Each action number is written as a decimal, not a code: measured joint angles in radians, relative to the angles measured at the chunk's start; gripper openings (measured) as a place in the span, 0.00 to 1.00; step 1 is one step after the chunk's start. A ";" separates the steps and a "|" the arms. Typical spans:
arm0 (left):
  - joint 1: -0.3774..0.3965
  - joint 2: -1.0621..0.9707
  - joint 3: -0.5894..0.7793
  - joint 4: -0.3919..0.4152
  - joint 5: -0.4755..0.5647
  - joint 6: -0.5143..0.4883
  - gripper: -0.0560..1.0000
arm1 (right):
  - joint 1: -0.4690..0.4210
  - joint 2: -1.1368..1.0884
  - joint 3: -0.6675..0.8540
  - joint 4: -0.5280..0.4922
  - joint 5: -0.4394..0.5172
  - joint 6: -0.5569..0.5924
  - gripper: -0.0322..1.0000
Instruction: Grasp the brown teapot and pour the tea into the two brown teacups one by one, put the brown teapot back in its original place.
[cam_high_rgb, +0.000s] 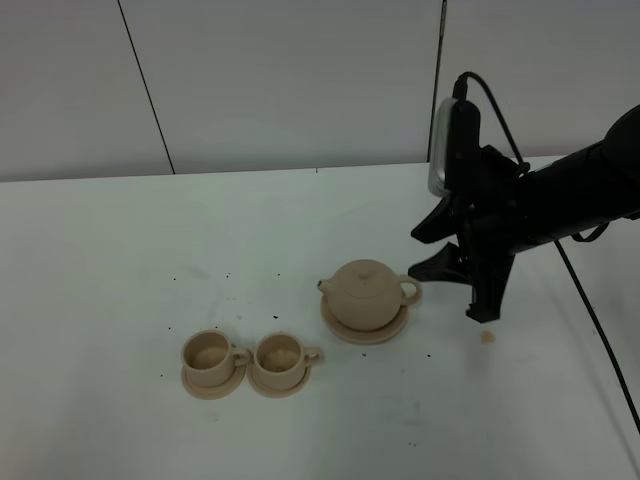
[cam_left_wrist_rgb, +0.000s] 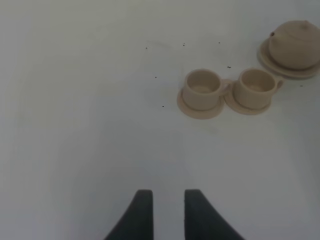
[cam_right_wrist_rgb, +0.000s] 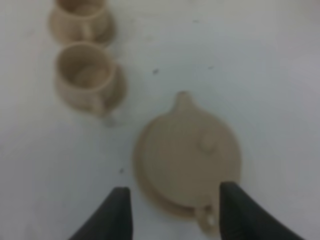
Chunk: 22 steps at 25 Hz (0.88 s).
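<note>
The brown teapot (cam_high_rgb: 365, 293) stands upright with its lid on, on its wide saucer (cam_high_rgb: 365, 332), the original place, at mid-table. Left of it, the two brown teacups (cam_high_rgb: 210, 355) (cam_high_rgb: 280, 354) sit side by side on small saucers. My right gripper (cam_high_rgb: 462, 285) hovers open just right of the teapot's handle, touching nothing. In the right wrist view its fingers (cam_right_wrist_rgb: 120, 210) stand to either side of the teapot (cam_right_wrist_rgb: 187, 155), on the handle side. My left gripper (cam_left_wrist_rgb: 167, 200) hangs over bare table well away from the cups (cam_left_wrist_rgb: 202, 87), its fingers a narrow gap apart with nothing between.
The white table (cam_high_rgb: 120, 260) meets a pale wall at the back. Dark specks are scattered around the tea set. A small tan crumb (cam_high_rgb: 488, 337) lies below my right gripper. A black cable (cam_high_rgb: 600, 340) trails down from the right arm.
</note>
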 joint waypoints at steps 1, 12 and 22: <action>0.000 0.000 0.000 0.000 0.000 0.000 0.27 | 0.000 0.000 0.000 -0.023 0.013 -0.005 0.41; 0.000 0.000 0.000 0.000 0.000 0.000 0.27 | -0.058 0.054 0.000 -0.043 0.058 -0.184 0.41; 0.000 0.000 0.000 0.000 0.000 0.000 0.27 | -0.057 0.139 -0.011 -0.012 -0.019 -0.221 0.41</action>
